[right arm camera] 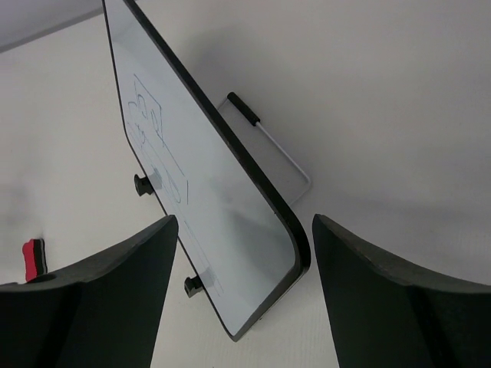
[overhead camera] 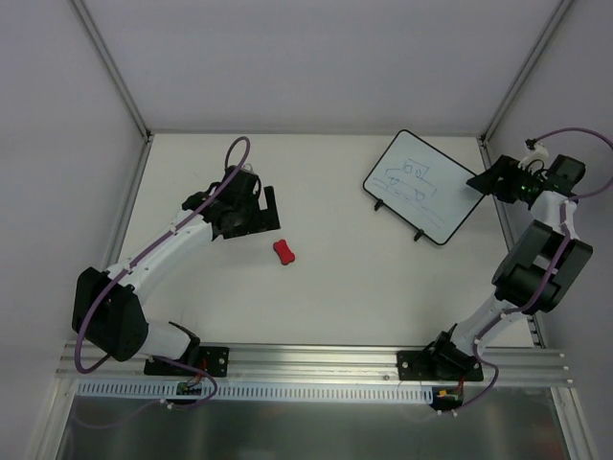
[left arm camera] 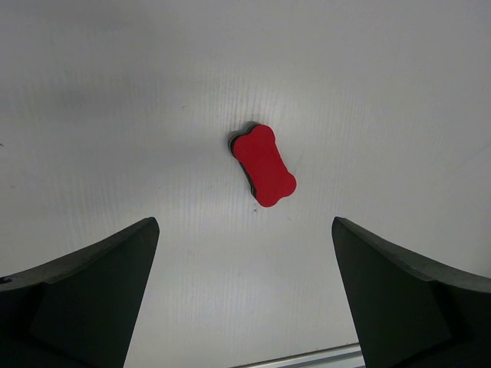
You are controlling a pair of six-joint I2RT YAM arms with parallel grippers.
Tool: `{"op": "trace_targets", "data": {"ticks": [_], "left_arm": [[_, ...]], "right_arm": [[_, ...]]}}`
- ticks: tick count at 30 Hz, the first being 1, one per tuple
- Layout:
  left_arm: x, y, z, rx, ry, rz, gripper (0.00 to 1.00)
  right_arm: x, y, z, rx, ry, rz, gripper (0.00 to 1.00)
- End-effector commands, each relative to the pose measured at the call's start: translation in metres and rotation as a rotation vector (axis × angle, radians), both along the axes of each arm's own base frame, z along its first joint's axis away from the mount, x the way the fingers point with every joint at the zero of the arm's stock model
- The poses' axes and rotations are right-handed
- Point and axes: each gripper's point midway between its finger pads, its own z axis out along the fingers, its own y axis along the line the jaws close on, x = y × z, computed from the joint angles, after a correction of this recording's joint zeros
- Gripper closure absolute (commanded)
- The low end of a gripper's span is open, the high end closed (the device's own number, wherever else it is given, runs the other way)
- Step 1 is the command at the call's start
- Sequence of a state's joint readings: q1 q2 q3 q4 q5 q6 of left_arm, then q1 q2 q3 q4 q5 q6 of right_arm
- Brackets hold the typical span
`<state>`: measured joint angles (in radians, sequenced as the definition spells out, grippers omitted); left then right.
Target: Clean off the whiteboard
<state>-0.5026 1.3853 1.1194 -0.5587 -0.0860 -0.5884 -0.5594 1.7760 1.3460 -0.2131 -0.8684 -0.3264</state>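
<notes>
**A:** From above, we see the whiteboard [overhead camera: 421, 187] on the far right of the table [overhead camera: 335, 297]. It is propped at a slant, black-framed, with a blue vehicle sketch across its face.

**B:** We see the right gripper [overhead camera: 484, 182] at its right edge. The left gripper [overhead camera: 257, 216] hangs mid-left, with a red eraser [overhead camera: 284, 252] just beside it.

**A:** At the left wrist, we find the left fingers [left arm camera: 92, 291] spread wide and the eraser flat on the table ahead.

**B:** At the right wrist, the right fingers [right arm camera: 100, 307] are also spread wide, with the whiteboard's rounded corner in the gap. It shows two black feet [right arm camera: 142, 184] and a wire prop [right arm camera: 284, 157] behind. We cannot tell whether the fingers touch it.
</notes>
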Motion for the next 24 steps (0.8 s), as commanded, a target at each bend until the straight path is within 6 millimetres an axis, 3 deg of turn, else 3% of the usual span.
{"op": "trace_targets", "data": {"ticks": [1, 13, 18, 24], "left_arm": [[0.000, -0.002, 0.012, -0.015, -0.029, -0.026, 0.01], [0.002, -0.004, 0.015, -0.013, -0.036, -0.042, 0.01], [0.001, -0.003, 0.015, -0.010, -0.037, -0.049, 0.01], [0.001, -0.003, 0.013, -0.001, -0.035, -0.063, 0.01]], "right_arm": [[0.002, 0.005, 0.012, 0.011, -0.044, 0.085, 0.26], [0.003, 0.012, -0.016, 0.084, -0.010, 0.136, 0.60], [-0.002, 0.020, -0.025, 0.134, 0.000, 0.166, 0.97], [-0.018, 0.035, -0.032, 0.186, 0.001, 0.212, 1.00]]}}
